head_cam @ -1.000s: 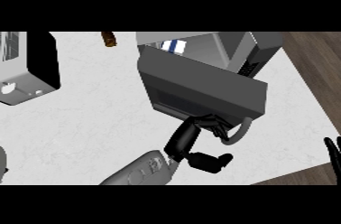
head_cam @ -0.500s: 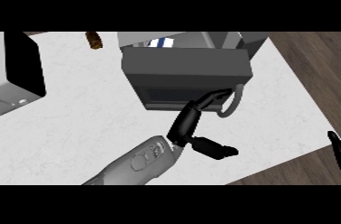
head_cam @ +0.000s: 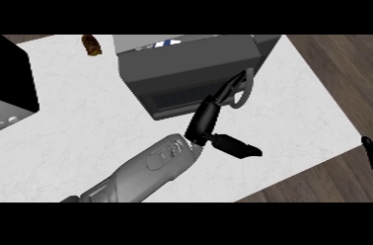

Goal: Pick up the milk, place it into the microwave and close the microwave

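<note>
The white, faintly marbled counter top [head_cam: 80, 125] runs across the view at a slant, its right edge and near edge bordered by dark wooden floor [head_cam: 335, 61]; the grey microwave [head_cam: 193, 66] stands on it against the far edge, somewhat towards the right, its door [head_cam: 189, 91] facing the near side. A small brown object [head_cam: 91, 45] lies near the far edge, just left of the microwave but apart from it; a black and grey appliance [head_cam: 16, 98] sits at the left edge, only partly in view.

Left hand [head_cam: 207, 121] outstretched, fingers [head_cam: 227, 91] straight (thumb splayed sideways).
</note>
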